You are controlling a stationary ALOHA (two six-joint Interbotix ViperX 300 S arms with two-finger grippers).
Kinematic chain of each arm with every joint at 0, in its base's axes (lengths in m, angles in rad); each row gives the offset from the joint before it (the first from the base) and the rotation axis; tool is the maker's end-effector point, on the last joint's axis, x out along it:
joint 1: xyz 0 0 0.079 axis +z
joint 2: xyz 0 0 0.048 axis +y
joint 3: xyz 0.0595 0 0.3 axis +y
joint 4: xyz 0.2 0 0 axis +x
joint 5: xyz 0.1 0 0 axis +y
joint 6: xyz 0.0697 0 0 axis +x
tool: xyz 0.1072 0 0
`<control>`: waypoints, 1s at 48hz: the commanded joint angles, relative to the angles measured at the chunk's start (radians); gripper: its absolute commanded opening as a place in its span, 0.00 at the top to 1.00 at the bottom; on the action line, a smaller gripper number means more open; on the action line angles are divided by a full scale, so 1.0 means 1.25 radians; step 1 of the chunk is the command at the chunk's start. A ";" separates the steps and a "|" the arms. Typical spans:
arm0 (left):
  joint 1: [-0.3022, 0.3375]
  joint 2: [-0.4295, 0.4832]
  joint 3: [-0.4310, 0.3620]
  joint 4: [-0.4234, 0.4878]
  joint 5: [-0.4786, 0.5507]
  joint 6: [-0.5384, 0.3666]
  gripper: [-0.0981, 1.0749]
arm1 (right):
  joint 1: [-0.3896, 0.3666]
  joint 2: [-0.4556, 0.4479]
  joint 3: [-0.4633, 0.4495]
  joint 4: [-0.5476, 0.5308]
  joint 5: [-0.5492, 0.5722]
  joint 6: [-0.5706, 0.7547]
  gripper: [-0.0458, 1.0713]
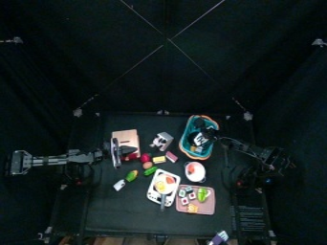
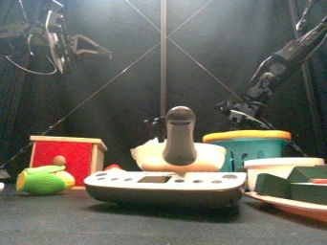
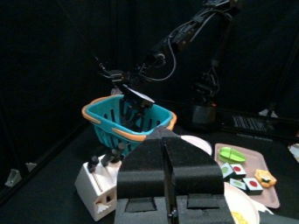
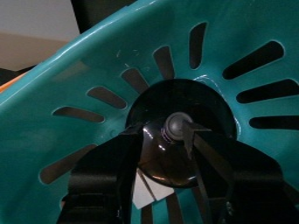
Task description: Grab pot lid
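Observation:
The pot lid [image 4: 176,131] is dark and round with a small metal knob, and it lies against the slotted wall inside the teal basket [image 4: 140,52]. My right gripper [image 4: 173,156] is down in that basket, open, with one jaw on each side of the lid's knob. From above, the basket [image 1: 192,123] stands at the back right of the table with the right gripper [image 1: 208,142] reaching into it. In the front view the right gripper [image 2: 243,113] hangs just over the basket's orange rim [image 2: 248,137]. The left gripper [image 3: 170,166] is shut, held above the table's left side.
A wooden box [image 1: 125,139] stands at the back left, and toy vegetables [image 1: 132,175] lie in the middle. A white board [image 1: 163,184], a bowl [image 1: 194,170] and a sushi tray [image 1: 196,198] fill the front. A grey block with black handles [image 2: 179,134] stands at the back middle.

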 commanded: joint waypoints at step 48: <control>0.010 -0.027 0.005 -0.006 -0.006 0.000 0.84 | 0.001 0.076 -0.064 -0.112 0.103 -0.002 0.26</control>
